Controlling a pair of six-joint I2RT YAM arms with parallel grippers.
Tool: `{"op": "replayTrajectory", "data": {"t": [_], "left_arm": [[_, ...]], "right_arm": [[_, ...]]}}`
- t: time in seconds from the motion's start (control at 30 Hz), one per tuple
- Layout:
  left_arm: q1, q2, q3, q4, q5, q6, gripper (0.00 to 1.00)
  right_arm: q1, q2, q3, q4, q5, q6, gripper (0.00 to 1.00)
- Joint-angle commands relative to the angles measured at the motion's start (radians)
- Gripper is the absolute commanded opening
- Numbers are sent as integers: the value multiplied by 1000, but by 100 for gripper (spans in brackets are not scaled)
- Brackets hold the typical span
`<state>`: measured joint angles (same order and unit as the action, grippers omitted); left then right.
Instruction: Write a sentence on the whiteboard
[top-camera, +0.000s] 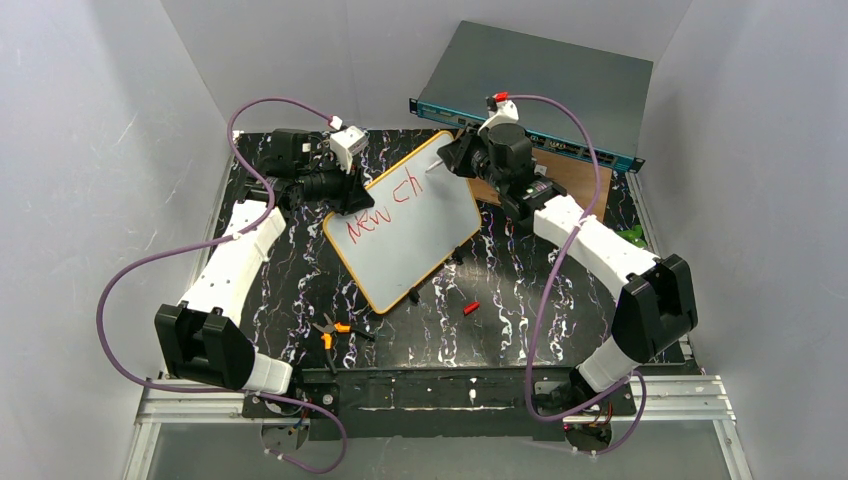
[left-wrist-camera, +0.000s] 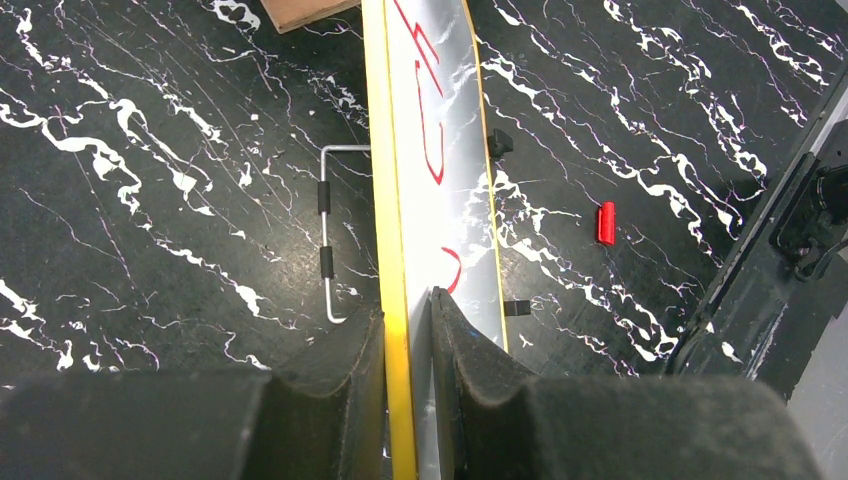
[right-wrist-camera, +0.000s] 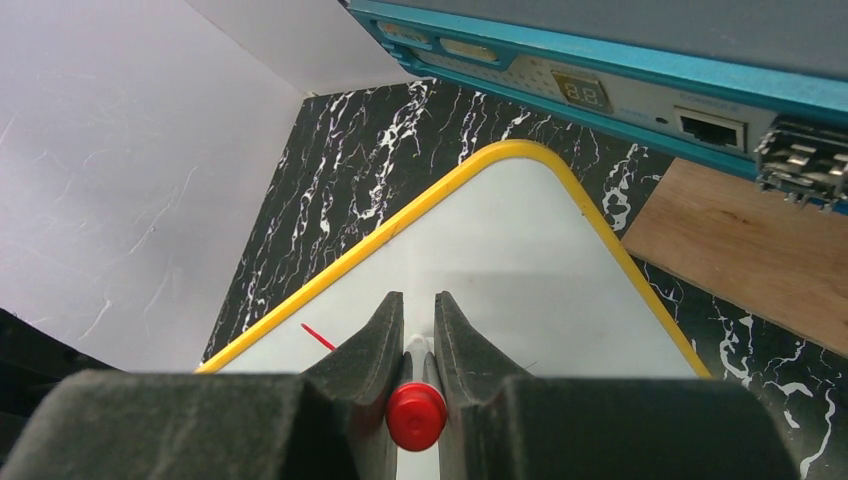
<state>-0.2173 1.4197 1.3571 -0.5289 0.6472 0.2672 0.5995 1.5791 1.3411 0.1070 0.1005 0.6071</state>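
The whiteboard (top-camera: 420, 250), white with a yellow-orange rim, stands tilted on the black marbled table. Red writing (top-camera: 383, 208) on it reads roughly "New ch". My left gripper (top-camera: 349, 207) is shut on the board's upper left edge; in the left wrist view its fingers (left-wrist-camera: 350, 350) clamp the rim (left-wrist-camera: 393, 200) edge-on. My right gripper (top-camera: 446, 162) is shut on a marker (right-wrist-camera: 416, 412) with a red end, its tip at the board's upper part (right-wrist-camera: 520, 250), just right of the writing. A short red stroke (right-wrist-camera: 318, 337) shows beside the right fingers.
A blue-fronted grey network device (top-camera: 540, 80) lies at the back, with a brown wooden board (top-camera: 578, 176) in front of it. A red marker cap (top-camera: 471, 308) and orange-handled pliers (top-camera: 331, 330) lie near the front. A bent metal rod (left-wrist-camera: 327, 235) lies behind the board.
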Motion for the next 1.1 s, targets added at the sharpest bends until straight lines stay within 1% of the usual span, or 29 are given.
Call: {"op": "replayTrajectory", "data": {"t": [0.0, 0.33, 0.7, 1.07], "left_arm": [[-7, 12, 29, -21, -32, 80, 0], [-8, 5, 31, -30, -34, 79, 0], [-10, 9, 41, -31, -34, 76, 0], [-10, 22, 50, -30, -34, 80, 0]], "right_arm": [[-7, 4, 42, 61, -13, 10, 1], [-7, 32, 56, 68, -8, 33, 1], [3, 66, 90, 74, -47, 56, 1], [24, 37, 4, 76, -53, 66, 1]]}}
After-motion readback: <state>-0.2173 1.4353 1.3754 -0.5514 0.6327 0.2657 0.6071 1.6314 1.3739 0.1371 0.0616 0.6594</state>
